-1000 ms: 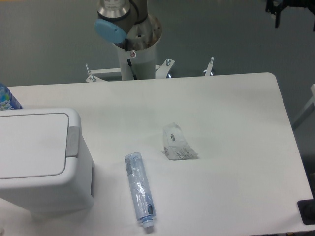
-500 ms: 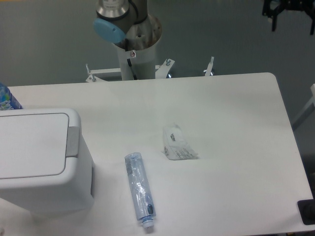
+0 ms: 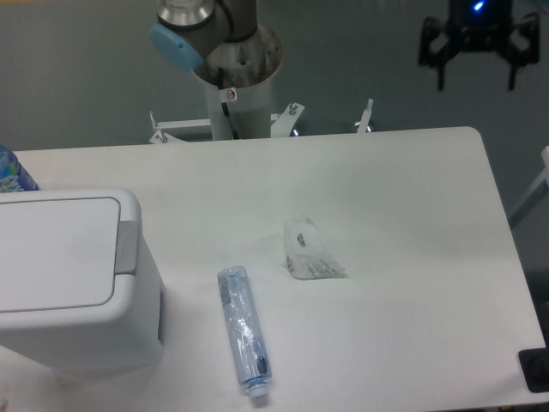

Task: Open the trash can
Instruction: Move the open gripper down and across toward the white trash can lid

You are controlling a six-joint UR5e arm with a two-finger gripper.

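Trash can (image 3: 73,279) sat at 8 o'clock on the table (image 3: 403,189), lid flat and closed, grey tab (image 3: 126,247) on its right rim. Bottle (image 3: 244,330) lay at 6 o'clock; crumpled wrapper (image 3: 310,250) near centre. Wrapper print too small to read; no brand legible anywhere. Gripper (image 3: 477,77) hung at 1 o'clock beyond the far edge, jaws apart, empty. Risk: a long reach across could sweep the bottle or wrapper, or miss the tab and shove the can.

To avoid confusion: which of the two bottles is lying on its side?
The clear bottle beside the trash can lies flat, cap towards the camera. The blue bottle behind it is mostly hidden.
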